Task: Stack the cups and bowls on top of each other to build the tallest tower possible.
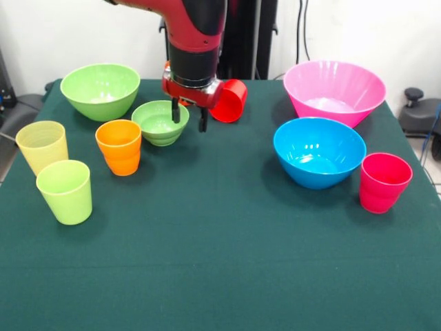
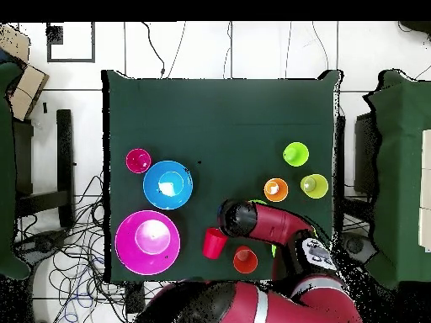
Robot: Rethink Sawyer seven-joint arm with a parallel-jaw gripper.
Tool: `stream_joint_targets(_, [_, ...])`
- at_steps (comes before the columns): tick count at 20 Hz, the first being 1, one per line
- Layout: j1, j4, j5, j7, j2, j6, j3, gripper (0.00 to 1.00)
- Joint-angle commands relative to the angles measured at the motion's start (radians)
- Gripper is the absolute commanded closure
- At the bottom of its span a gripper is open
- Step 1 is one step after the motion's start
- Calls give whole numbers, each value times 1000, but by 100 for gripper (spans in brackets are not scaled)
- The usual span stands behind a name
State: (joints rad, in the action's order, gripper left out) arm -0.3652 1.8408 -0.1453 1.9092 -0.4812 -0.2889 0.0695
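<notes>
Cups and bowls stand spread over the dark green table (image 1: pixel 220 276), none of them stacked, and from the left of the front view they run as follows. At the left edge a pale yellow cup (image 1: pixel 42 145) stands upright, with a lime green cup (image 1: pixel 65 190) just in front of it and close beside it. Behind these, toward the far left corner, sits the large light green bowl (image 1: pixel 100 89). An orange cup (image 1: pixel 118 146) stands upright to the right of the yellow one, and just beside it, a little farther back, is the small light green bowl (image 1: pixel 158 123). The red and black arm (image 1: pixel 196 41) comes down over this bowl's right rim, and the gripper (image 1: pixel 189 114) hangs there with its two dark fingers (image 1: pixel 176 111) parted and the rim between them. Just to the right of the gripper a red cup (image 1: pixel 231 101) lies tipped on its side, mouth facing left. In the overhead view a second orange cup (image 2: pixel 245 260) stands near the red one, closer to the robot's base; the front view hides it behind the arm. Well apart, on the right half, the large pink bowl (image 1: pixel 334 90) sits at the back, the large blue bowl (image 1: pixel 319 151) just in front of it, and a pinkish-red cup (image 1: pixel 384 181) stands upright just beside the blue bowl's right side.
</notes>
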Motion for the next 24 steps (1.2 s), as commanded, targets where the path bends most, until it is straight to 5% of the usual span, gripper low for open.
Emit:
stream_joint_targets(1, [21,45,-2,150,40,85,-42,0])
stream_joint_targets(24, [-3,101,-12,154,62,197,-30,0])
